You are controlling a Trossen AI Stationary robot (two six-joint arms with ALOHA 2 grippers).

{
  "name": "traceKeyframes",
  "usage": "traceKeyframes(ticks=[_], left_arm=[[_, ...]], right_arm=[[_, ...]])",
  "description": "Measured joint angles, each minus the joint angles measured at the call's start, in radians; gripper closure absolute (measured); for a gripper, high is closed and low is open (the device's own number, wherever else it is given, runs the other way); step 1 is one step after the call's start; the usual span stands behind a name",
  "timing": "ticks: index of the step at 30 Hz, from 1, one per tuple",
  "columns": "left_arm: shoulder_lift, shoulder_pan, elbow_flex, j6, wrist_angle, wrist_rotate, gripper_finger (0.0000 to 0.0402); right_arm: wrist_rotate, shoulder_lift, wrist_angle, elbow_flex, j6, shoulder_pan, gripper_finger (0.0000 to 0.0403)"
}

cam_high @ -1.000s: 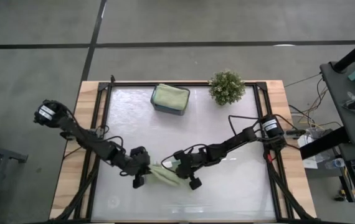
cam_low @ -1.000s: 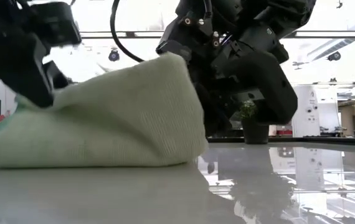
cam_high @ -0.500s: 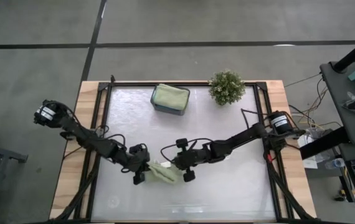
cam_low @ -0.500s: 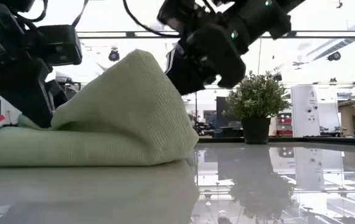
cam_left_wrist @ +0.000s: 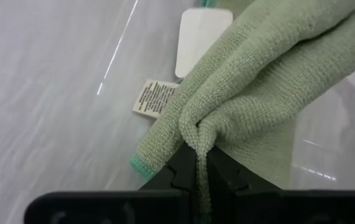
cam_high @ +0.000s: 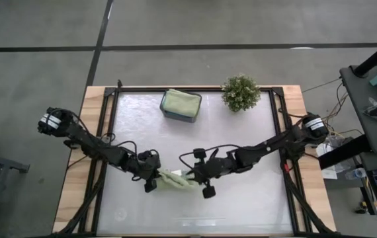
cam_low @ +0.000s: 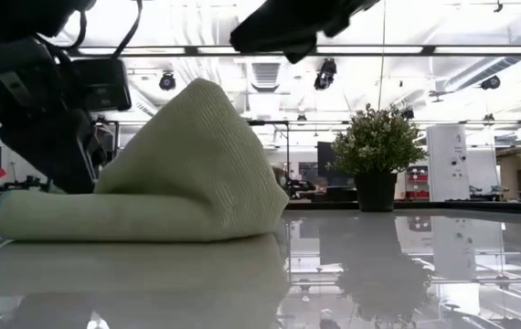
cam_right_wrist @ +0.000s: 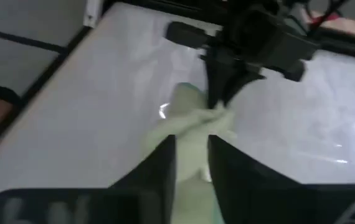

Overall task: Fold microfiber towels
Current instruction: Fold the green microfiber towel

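**Sage-green towel bunched near the worktop's front edge**

Sage-green microfiber towel lies crumpled on the glossy white worktop, between the two arms and nearer the front edge than the back. From above, the left end effector is at the towel's left end and the right end effector at its right end. Wide bare surface lies to the right and toward the back, up to a dark grey tray holding another folded green cloth and a potted plant near the back rim. A dark frame borders the worktop.

The low view adds height: the towel rises to a rounded peak over a flat folded layer, with teal edging at its left end. Dark left-arm parts stand against its left side; another dark part hangs above the peak, clear of it.

The left wrist view shows that arm's fingers pressed together on a fold of the towel, with two white labels beside it.

In the right wrist view, the right fingers stand slightly apart with the towel below them, clear of it.
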Motion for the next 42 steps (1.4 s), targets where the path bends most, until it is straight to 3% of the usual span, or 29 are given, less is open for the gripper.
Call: traceKeyframes(ticks=[10, 17, 23, 30, 42], left_arm=[[0.028, 0.0, 0.0, 0.0, 0.001, -0.001, 0.04], [0.027, 0.0, 0.0, 0.0, 0.003, -0.001, 0.04], [0.027, 0.0, 0.0, 0.0, 0.003, -0.001, 0.0394], [0.014, 0.0, 0.0, 0.0, -0.001, 0.034, 0.0389], [-0.066, 0.0, 0.0, 0.001, -0.025, 0.063, 0.0387]], right_arm=[[0.036, 0.085, 0.05, -0.002, 0.181, 0.062, 0.0184], [0.119, 0.183, 0.114, 0.017, 0.201, 0.057, 0.015], [0.127, 0.191, 0.128, 0.024, 0.191, 0.052, 0.0215], [0.158, 0.191, 0.084, 0.018, 0.162, 0.048, 0.0376], [0.196, 0.196, 0.031, -0.034, 0.258, -0.009, 0.039]])
